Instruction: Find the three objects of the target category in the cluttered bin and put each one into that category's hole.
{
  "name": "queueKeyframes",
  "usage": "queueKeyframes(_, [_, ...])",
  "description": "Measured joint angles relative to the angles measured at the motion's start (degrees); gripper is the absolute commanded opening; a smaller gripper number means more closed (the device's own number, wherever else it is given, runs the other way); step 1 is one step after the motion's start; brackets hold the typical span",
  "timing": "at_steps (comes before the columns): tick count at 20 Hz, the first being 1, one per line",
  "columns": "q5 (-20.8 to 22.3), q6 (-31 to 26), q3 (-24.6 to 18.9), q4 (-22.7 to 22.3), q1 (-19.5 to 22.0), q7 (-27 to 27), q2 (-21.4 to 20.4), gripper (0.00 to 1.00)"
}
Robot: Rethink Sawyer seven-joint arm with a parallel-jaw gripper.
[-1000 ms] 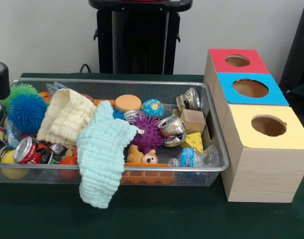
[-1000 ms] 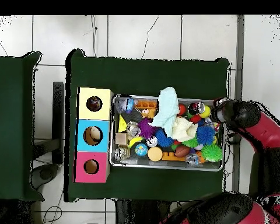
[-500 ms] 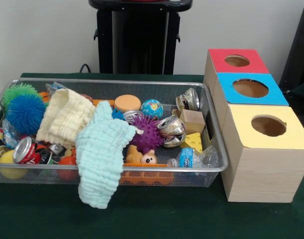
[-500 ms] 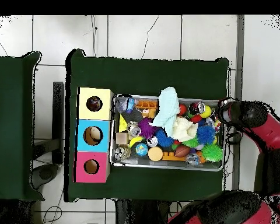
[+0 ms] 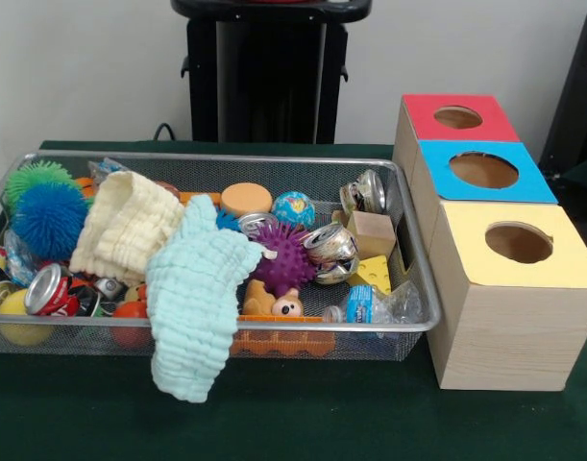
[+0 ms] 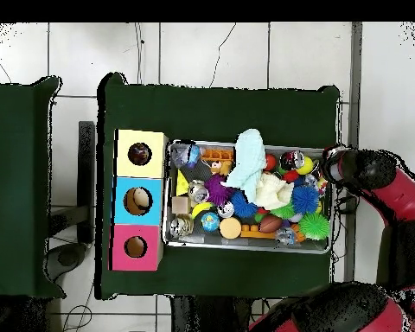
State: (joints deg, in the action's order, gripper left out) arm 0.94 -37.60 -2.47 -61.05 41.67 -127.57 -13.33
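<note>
A wire mesh bin [image 5: 408,240] sits on the green-covered counter [image 5: 303,413], crammed with clutter, and a row of three wooden boxes stands just beside its right end in the front view: a red-topped box [image 5: 458,117] farthest back, a blue-topped box [image 5: 485,171] in the middle and a yellow-topped box [image 5: 517,244] nearest, each with a round hole in its lid. Inside the bin, a pale mint cloth [image 5: 195,298] drapes over the near rim and hangs down toward the counter, with a cream knitted cloth [image 5: 128,226] lying just behind and to its left. A blue spiky ball [image 5: 50,217] and a green spiky ball [image 5: 38,176] fill the left end, while a purple spiky ball [image 5: 285,259] sits near the middle. Crushed cans are scattered about: a red can [image 5: 51,288] at the near left, a silver can [image 5: 333,250] right of the purple ball and another can [image 5: 365,192] at the far right corner. A wooden cube [image 5: 374,233], a yellow cheese wedge [image 5: 373,274] and a crumpled plastic bottle [image 5: 375,303] lie at the right end, closest to the boxes. In the overhead view the red and black arm [image 6: 379,186] curls beside the bin's end away from the boxes, its black end [image 6: 360,168] just off the bin's corner; I cannot tell how the fingers are set.
</note>
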Motion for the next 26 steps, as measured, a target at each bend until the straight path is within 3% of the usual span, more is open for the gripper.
queueKeyframes(17, [0.6,0.0,0.0,-0.1,-0.1,0.0,-0.3,0.00])
queueKeyframes(26, [0.8,0.0,0.2,-1.4,-0.2,0.0,-2.6,0.00])
